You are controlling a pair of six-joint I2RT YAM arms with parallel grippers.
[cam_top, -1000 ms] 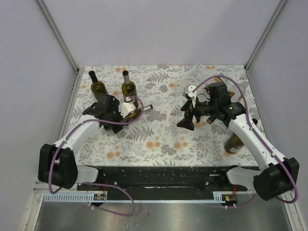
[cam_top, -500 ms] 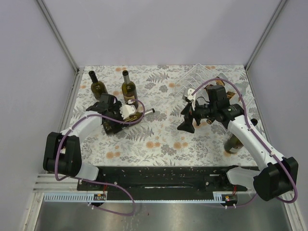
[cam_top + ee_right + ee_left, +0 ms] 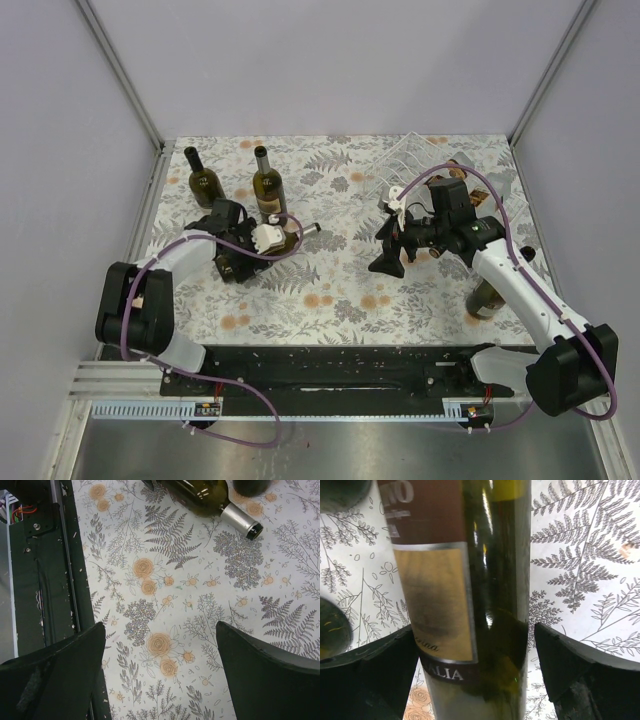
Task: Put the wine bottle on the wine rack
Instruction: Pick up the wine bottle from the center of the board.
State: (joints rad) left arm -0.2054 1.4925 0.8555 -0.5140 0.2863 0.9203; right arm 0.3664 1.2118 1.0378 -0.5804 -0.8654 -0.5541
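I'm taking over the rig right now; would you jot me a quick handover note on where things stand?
Left gripper: open, fingers on either side of the lying wine bottle, not closed.
Right gripper: open, empty, over the table.
Wine rack: back right of the table.
Done: left arm lined up on the bottle.
Left: grip, lift, carry across, lay it in a cradle.
Also: two upright bottles back left, another by the right arm.

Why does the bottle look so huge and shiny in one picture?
Left wrist view: the camera sits very close to the lying wine bottle, so it fills the frame, and white glare streaks run along its glass. Top external view: it looks small and evenly lit, no glare.
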